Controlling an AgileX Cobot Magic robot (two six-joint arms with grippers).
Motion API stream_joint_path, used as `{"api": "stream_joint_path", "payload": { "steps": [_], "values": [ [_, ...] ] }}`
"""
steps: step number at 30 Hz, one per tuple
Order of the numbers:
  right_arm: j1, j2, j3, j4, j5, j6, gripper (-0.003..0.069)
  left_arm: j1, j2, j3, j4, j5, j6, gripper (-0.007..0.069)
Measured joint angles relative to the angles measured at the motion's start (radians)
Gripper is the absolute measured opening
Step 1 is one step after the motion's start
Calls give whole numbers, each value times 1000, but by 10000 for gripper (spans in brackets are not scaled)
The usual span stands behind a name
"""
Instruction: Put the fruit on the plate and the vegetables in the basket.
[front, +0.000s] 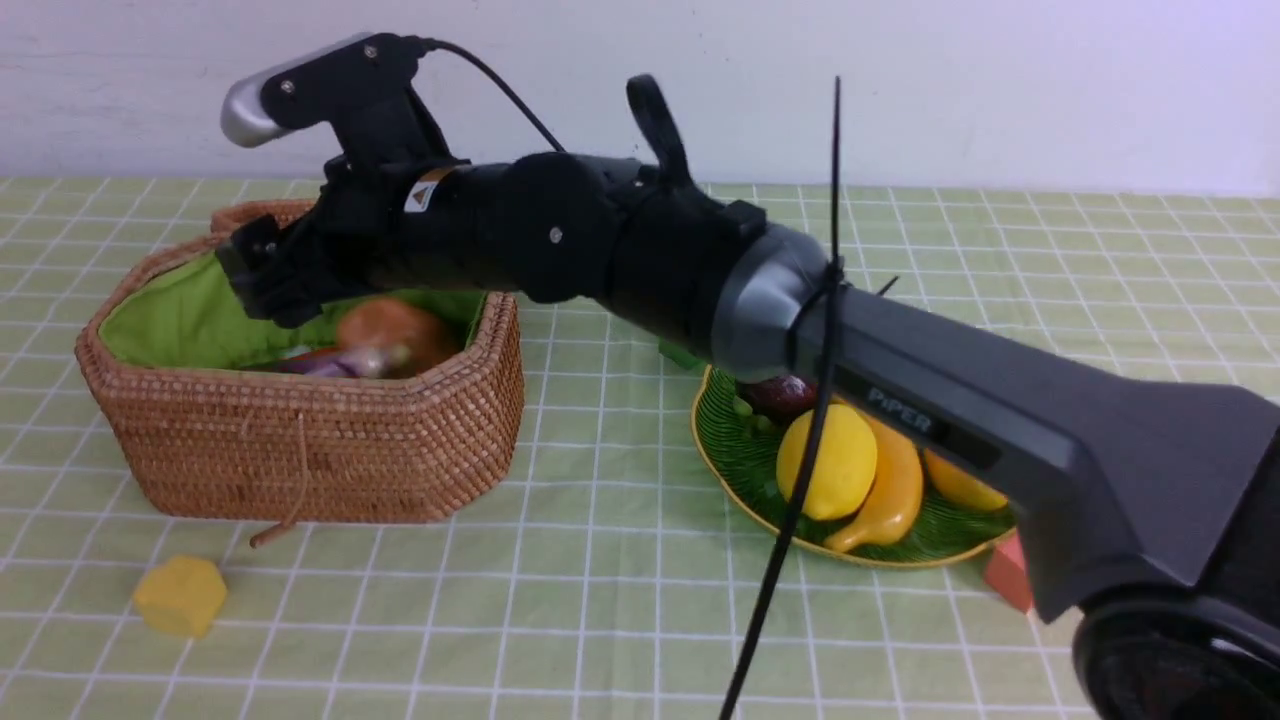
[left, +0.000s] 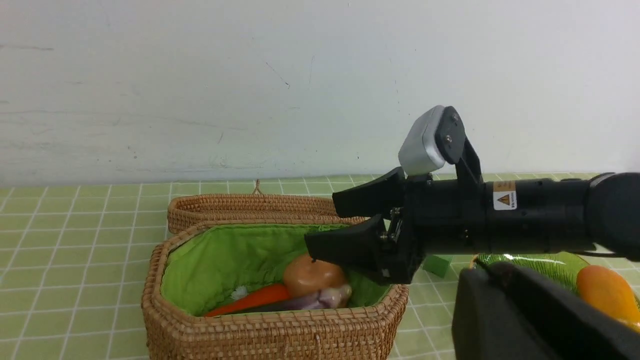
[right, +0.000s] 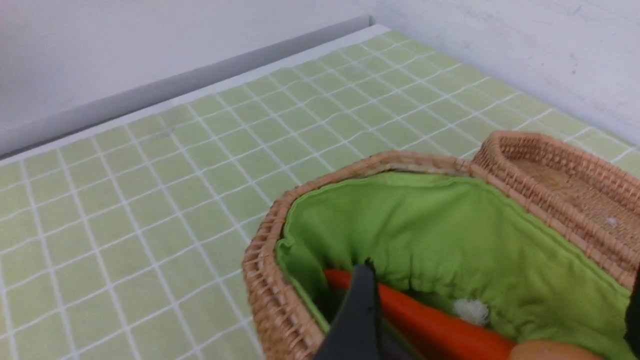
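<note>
Over the basket (front: 300, 470), left of frame, your right gripper (left: 345, 225) hangs wide open and empty above potato (left: 314, 276), carrot (left: 250, 300) and eggplant (left: 305, 301); retract level and a finger could snag the lining

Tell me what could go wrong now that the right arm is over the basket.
1. The right hand hangs open just over the basket rim; pulling back low could catch the wicker and drag the basket.
2. The right arm stretches across the plate; if it sags as it pulls back, it could knock the lemon or banana off.
3. The potato sits beside the eggplant and carrot; a bump may roll it.
</note>
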Motion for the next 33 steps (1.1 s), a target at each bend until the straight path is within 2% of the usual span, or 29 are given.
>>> {"api": "stream_joint_path", "payload": {
  "steps": [6,7,8,10,13,16,21,28,33],
  "values": [
    [-54,-207,0,-61,408,58,372,0,0,0,-1,-14,0,60],
    [-73,-253,-1,-80,513,88,280,0,0,0,-5,-23,0,60],
    [-85,-282,-2,-92,558,109,240,0,-1,0,-9,-28,0,60],
    [-120,-350,-3,-115,729,162,82,0,-21,8,-29,-57,0,60],
    [-164,-416,0,-142,867,222,-8,0,-79,44,-61,-114,2,60],
    [-182,-476,39,-194,890,278,-9,0,-162,108,-80,-187,3,60],
    [-189,-670,255,-328,897,373,12,0,-310,268,-121,-317,3,60],
    [-191,-964,670,-349,900,497,15,0,-350,429,-141,-522,3,60],
    [-191,-1190,970,-350,879,636,20,0,-350,509,-143,-585,-28,60]
  ]
}}
